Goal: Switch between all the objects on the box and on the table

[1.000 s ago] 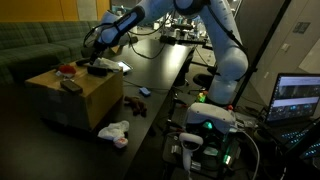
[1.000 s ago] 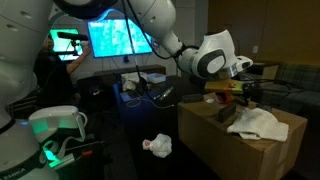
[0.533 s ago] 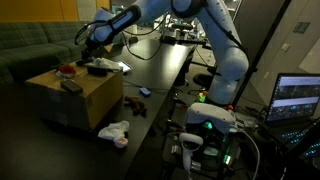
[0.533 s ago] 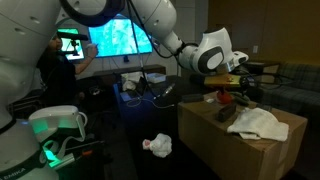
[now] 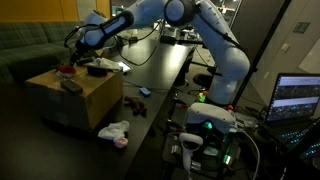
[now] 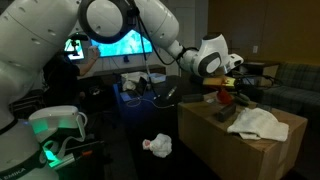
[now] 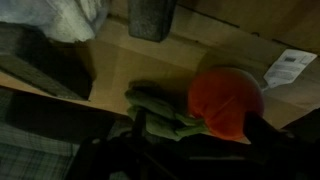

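The gripper [image 5: 73,47] hovers over the red object [image 5: 66,69] on the box [image 5: 90,102]; its jaws are fully apart. The white bundle [image 5: 115,131] lies below, right of the box: exchange judged incomplete.

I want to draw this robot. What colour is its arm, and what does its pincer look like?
The arm is white and rounded, built from fat tube-like pieces with dark joints. The pincer is dark, almost black. A green light glows near its base.

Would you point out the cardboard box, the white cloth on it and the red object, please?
cardboard box [image 5: 98,106], exterior view, side wall.
white cloth [image 6: 258,123], exterior view, middle.
red object [image 7: 226,100], wrist view, top.
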`<state>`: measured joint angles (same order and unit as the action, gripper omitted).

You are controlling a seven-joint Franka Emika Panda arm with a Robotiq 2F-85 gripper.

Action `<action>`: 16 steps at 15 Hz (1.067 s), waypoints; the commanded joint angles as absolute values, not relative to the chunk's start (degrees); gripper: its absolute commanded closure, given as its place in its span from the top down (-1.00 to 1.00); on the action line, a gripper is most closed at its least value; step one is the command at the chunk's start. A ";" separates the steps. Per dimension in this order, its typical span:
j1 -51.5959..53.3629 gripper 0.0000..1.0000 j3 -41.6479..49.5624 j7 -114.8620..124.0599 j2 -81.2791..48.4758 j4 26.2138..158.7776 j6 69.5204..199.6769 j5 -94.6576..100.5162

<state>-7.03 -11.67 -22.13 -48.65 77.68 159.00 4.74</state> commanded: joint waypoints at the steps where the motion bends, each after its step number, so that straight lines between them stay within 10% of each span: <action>1: -5.72 1.00 -11.59 -20.27 -52.94 70.91 160.46 2.79; 16: -6.86 1.00 -15.34 -21.25 -59.68 60.90 156.16 -0.30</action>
<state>-6.21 -13.22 -19.11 -58.52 63.91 157.99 1.98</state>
